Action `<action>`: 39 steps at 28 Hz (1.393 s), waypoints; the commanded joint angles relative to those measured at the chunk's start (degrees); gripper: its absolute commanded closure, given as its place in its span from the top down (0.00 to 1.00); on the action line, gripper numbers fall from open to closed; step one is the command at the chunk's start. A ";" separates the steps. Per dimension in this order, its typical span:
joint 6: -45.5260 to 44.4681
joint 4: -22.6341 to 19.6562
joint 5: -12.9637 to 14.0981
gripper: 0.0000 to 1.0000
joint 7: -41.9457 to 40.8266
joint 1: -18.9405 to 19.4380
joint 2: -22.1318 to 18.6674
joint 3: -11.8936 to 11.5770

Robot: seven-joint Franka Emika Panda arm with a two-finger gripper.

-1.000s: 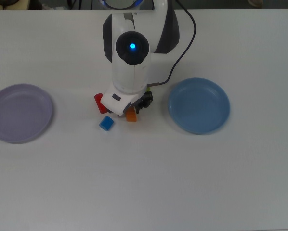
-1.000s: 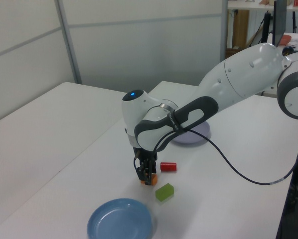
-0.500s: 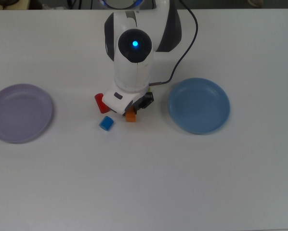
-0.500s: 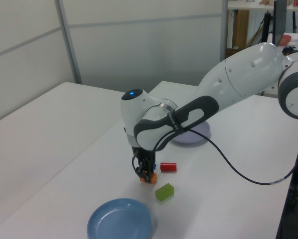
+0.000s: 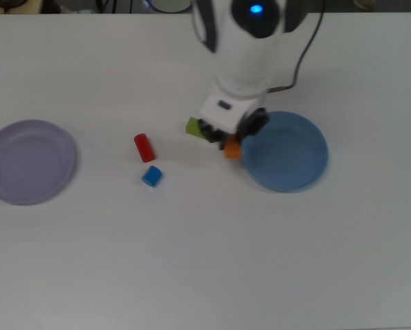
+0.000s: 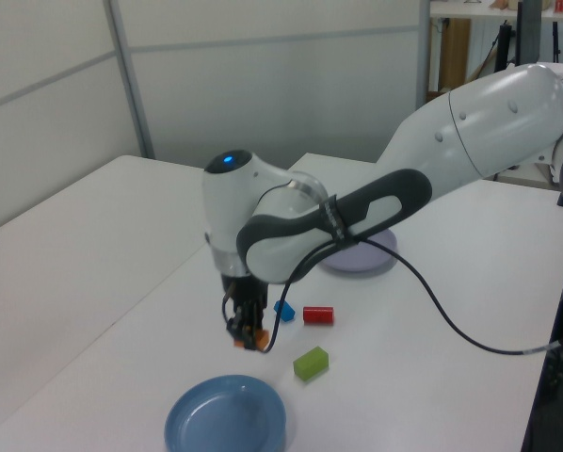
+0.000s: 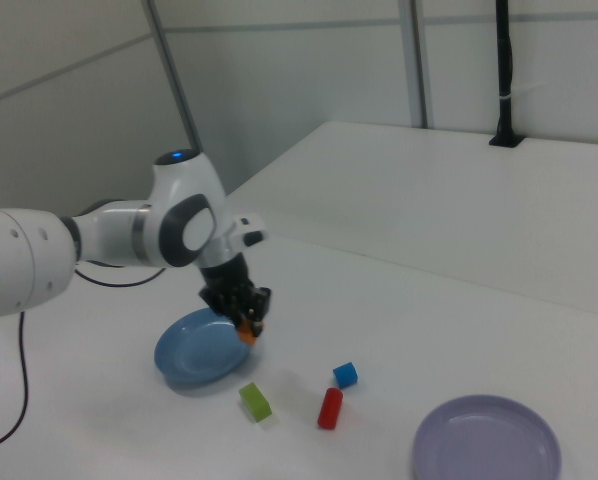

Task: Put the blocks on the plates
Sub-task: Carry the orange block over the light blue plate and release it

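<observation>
My gripper (image 5: pixel 231 146) (image 6: pixel 249 337) (image 7: pixel 246 327) is shut on the orange block (image 5: pixel 232 150) (image 6: pixel 251 341) (image 7: pixel 247 334) and holds it in the air at the blue plate's (image 5: pixel 291 165) (image 6: pixel 206 424) (image 7: pixel 184 362) left rim in the top view. The green block (image 5: pixel 194 126) (image 6: pixel 311 363) (image 7: pixel 255 401) lies on the table, partly under my arm in the top view. The red cylinder (image 5: pixel 143 148) (image 6: pixel 317 314) (image 7: pixel 329 408) and the blue cube (image 5: pixel 151 177) (image 6: pixel 283 308) (image 7: pixel 345 375) rest on the table nearby. The lavender plate (image 5: pixel 13 172) (image 6: pixel 371 259) (image 7: pixel 489 445) holds nothing.
A black cable (image 6: pixel 451 320) runs from my arm across the white table (image 5: pixel 205 261). Wall panels (image 6: pixel 263 85) stand behind the table.
My gripper lifted the orange block off the table and carried it toward the top view's right, up to the blue plate's rim. The red, blue and green blocks now show uncovered.
</observation>
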 commanded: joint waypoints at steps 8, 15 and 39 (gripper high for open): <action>-0.61 4.79 -0.13 0.00 2.45 6.82 6.22 -0.48; 4.49 5.06 -0.12 0.22 2.54 6.90 8.51 1.37; -9.92 1.72 -1.18 1.00 -27.15 1.28 0.52 0.75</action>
